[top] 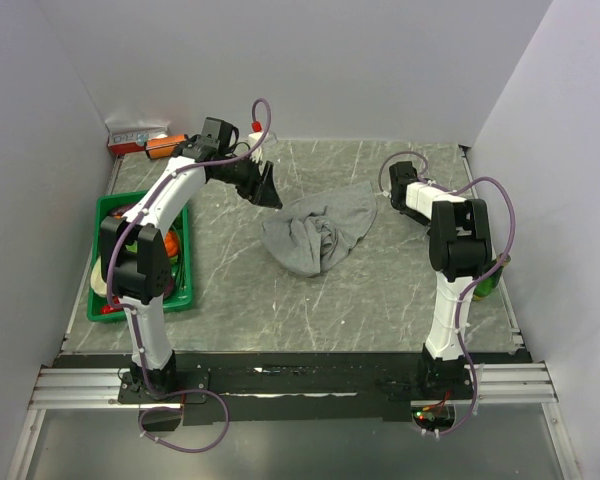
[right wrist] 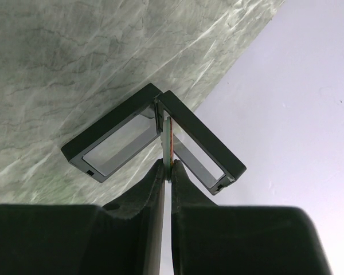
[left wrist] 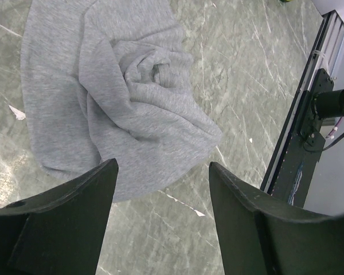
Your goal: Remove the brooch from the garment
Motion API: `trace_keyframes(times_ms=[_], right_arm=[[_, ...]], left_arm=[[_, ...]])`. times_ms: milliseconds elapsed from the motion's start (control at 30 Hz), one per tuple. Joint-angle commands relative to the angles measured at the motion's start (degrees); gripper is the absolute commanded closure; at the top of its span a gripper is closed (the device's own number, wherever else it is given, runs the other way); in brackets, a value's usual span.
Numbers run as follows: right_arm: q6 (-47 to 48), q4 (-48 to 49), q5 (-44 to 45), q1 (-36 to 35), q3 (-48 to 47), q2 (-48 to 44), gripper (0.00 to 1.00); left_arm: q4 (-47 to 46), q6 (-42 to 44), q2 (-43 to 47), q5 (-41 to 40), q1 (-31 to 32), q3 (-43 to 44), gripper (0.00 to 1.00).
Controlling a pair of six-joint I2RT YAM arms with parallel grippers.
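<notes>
Grey rumpled fabric garment [top: 320, 232] lies mid-table. Right of it, your right gripper [right wrist: 168, 171] has its jaws nipped on a thin pale disc seen edge-on, apparently the brooch [right wrist: 167, 137], above a black angled frame [right wrist: 112, 137], probably for setting down. Left gripper [left wrist: 160, 172] hovers over the garment, jaws apart.

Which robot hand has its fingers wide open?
The left gripper, facing the grey garment, with a wide gap between its fingers. The right gripper is pinched nearly shut on a thin piece.
</notes>
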State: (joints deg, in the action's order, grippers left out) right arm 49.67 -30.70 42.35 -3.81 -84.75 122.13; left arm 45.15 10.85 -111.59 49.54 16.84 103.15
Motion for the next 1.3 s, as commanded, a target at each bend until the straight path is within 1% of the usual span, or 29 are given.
trace_keyframes(times_ms=[0, 200, 367, 467, 500, 700, 867, 900, 967, 1000, 1033, 1100, 1267], right_arm=[[-1.42, -0.33, -0.51, 0.82, -1.12, 0.31, 0.92], [-2.65, -2.17, -1.39, 0.74, -0.94, 0.83, 0.92], [-3.26, -3.05, -1.74, 0.65, -0.24, 0.92, 0.87], [-3.7, -3.66, -2.0, 0.74, -0.15, 0.75, 0.77], [-3.96, -3.67, -2.09, 0.74, -0.15, 0.66, 0.71], [-4.05, -4.37, -2.27, 0.48, -0.33, -0.84, 0.62], [-5.19, -5.95, -3.15, -0.23, -0.59, -3.2, 0.6], [-5.28, -6.74, -3.76, -0.4, -0.33, -3.82, 0.51], [-5.63, -7.18, -3.94, -0.93, 0.11, -5.23, 0.47], [-5.81, -7.62, -3.77, -1.02, 0.55, -5.67, 0.39], [-6.25, -8.84, -4.11, -1.02, 0.64, -6.02, 0.36], [-7.39, -9.64, -4.73, -1.02, 0.99, -6.63, 0.34], [-9.58, -12.53, -7.97, -1.55, 0.38, -8.74, 0.32]], left_arm=[[-0.15, -0.04, 1.02, -0.5, 0.38, 1.7, 0.3], [-0.15, -0.04, 1.2, -0.76, 0.39, 1.61, 0.3], [0.03, 0.05, 1.29, -0.93, 0.56, 1.52, 0.3], [-0.06, 0.05, 1.2, -0.85, 0.47, 1.52, 0.3], [-0.06, 0.05, 1.2, -0.85, 0.56, 1.52, 0.3], [0.03, -0.04, 1.29, -0.76, 0.65, 1.35, 0.3], [-0.06, 0.05, 1.2, -0.76, 0.91, 1.35, 0.29], [-0.06, 0.13, 1.37, -0.85, 1.0, 1.35, 0.29], [-0.06, 0.22, 1.29, -0.85, 1.0, 1.35, 0.29], [0.03, 0.14, 1.37, -0.93, 1.0, 1.35, 0.29], [-0.06, 0.13, 1.38, -1.02, 1.09, 1.35, 0.29], [-0.06, 0.22, 1.46, -1.11, 1.18, 1.35, 0.29], [0.12, 0.31, 1.29, -1.11, 1.35, 1.44, 0.29]])
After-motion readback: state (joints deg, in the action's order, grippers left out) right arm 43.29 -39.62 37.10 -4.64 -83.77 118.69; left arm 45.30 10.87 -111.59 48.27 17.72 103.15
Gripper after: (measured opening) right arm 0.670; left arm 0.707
